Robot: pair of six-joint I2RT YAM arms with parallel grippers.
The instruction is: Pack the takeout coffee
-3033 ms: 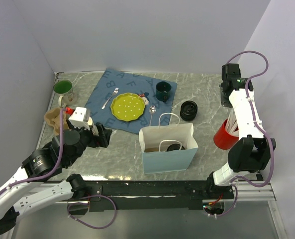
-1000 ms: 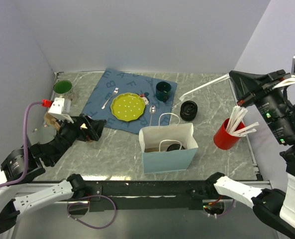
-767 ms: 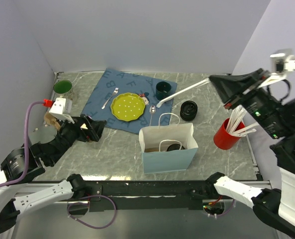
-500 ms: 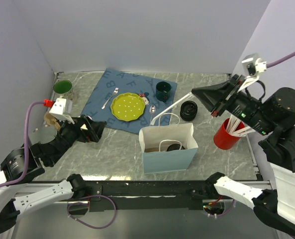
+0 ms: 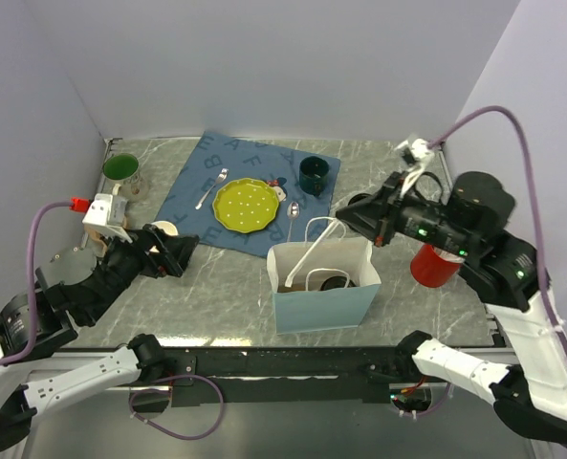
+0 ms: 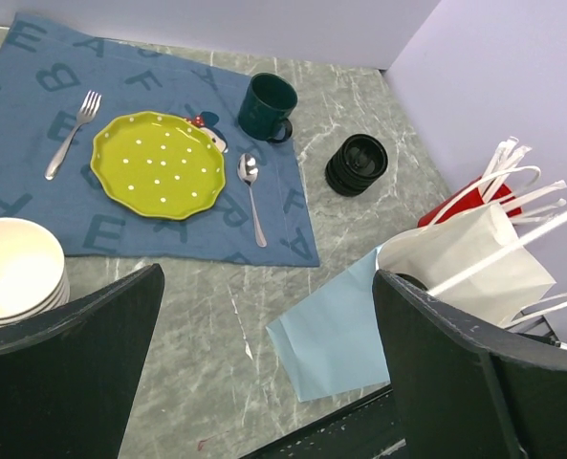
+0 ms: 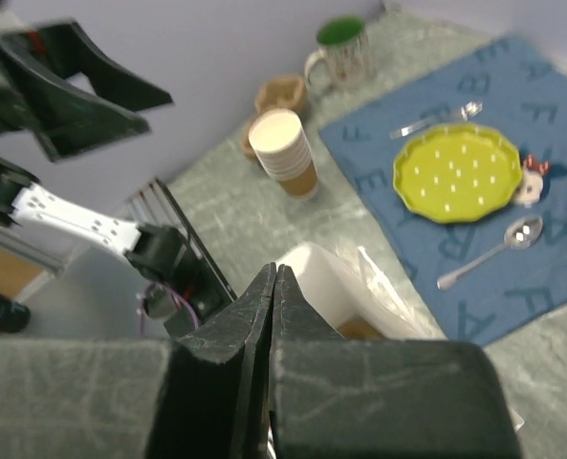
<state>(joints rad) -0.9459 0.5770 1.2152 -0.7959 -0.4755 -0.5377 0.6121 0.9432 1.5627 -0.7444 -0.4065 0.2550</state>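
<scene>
The takeout coffee sits inside the light blue paper bag (image 5: 323, 301); only its black lid (image 5: 335, 282) shows through the bag's open top. My right gripper (image 5: 341, 213) hovers just behind and above the bag, shut on a white straw (image 5: 311, 254) that slants down into the opening. That straw (image 6: 512, 244) also crosses the left wrist view into the bag (image 6: 359, 335). In the right wrist view the gripper (image 7: 275, 273) has its jaws pressed together over the bag's white inside (image 7: 359, 273). My left gripper (image 5: 173, 251) is open and empty, left of the bag, (image 6: 264, 287).
A red cup of straws (image 5: 429, 267) stands right of the bag. On the blue placemat (image 5: 197, 177) are a yellow-green plate (image 5: 245, 204), fork (image 5: 209, 188), spoon (image 5: 292, 215) and dark green mug (image 5: 314, 175). Stacked tan cups (image 7: 285, 153) and a green mug (image 5: 120, 170) stand at the left, stacked black lids (image 6: 357, 164) behind the bag.
My right arm swung left from the red cup with the straw and brought the straw's end into the bag. The left arm drew back a little, still open.
</scene>
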